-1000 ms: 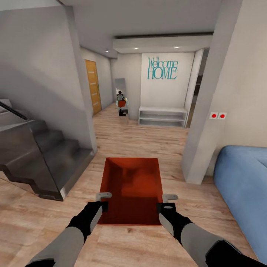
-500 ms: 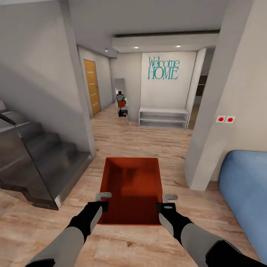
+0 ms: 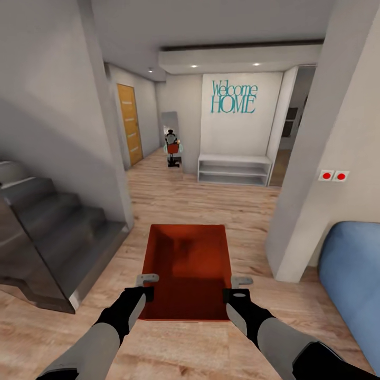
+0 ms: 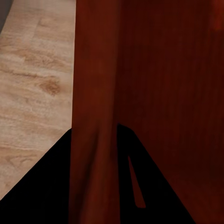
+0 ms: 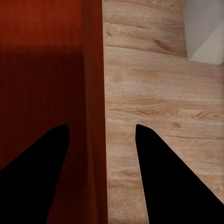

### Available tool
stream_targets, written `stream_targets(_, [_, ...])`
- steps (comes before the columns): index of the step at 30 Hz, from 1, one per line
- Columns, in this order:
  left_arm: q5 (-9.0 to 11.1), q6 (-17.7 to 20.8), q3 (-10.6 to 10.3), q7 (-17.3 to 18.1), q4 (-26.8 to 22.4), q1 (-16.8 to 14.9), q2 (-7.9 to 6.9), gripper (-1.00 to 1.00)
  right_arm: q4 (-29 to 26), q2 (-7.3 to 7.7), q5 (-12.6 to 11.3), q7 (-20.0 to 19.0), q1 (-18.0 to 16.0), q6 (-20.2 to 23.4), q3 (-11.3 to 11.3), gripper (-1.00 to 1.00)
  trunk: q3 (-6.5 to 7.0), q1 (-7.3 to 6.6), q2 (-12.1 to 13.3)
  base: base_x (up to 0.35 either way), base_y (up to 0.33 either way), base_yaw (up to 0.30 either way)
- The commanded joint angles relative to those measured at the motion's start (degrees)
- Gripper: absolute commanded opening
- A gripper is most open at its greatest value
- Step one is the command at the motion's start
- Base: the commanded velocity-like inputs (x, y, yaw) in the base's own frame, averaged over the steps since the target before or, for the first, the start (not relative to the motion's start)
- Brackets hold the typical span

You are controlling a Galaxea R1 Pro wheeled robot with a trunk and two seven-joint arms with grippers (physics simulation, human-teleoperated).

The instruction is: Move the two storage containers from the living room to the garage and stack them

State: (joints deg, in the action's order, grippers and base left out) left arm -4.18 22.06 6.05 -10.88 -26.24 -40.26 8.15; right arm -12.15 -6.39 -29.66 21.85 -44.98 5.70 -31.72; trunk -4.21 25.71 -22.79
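Observation:
One orange-red storage container (image 3: 187,264) hangs in front of me above the light wood-plank floor (image 3: 200,203), lidless and empty. My left gripper (image 3: 146,285) is shut on its left wall near the near corner. My right gripper (image 3: 236,287) is open around its right wall opposite. In the left wrist view the ribbed red wall (image 4: 93,93) runs between the two dark fingers (image 4: 42,186). In the right wrist view the container wall (image 5: 93,93) stands between the fingers (image 5: 172,182), with wood floor beside it.
A dark staircase (image 3: 47,232) rises at the left beside a grey wall. A pale pillar (image 3: 316,184) and a blue sofa (image 3: 353,279) stand at the right. Ahead the hallway opens to a white low shelf (image 3: 235,169), a mirror (image 3: 171,140) and an orange door (image 3: 129,124).
The whole view has moved forward: staircase and sofa slid outward and the hallway grew nearer. The container and both grippers hold the same pose relative to me.

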Motion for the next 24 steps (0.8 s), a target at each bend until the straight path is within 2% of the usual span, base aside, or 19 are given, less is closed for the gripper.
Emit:
stream_targets(1, [-0.31, 0.36, 0.01, -0.2, 0.31, 0.01, -0.41, -1.0, -1.82, 0.06, 0.65, 0.03, -0.11, 0.21, 1.4, -1.0, -0.13, 0.07, -0.13, 0.323, 0.0, 0.0])
stream_targets(24, [-0.3, 0.35, 0.01, -0.2, 0.31, 0.01, -0.41, -1.0, -1.82, 0.07, 0.65, 0.03, -0.11, 0.28, 1.4, -1.0, -0.13, 0.07, -0.13, 0.323, 0.0, 0.0])
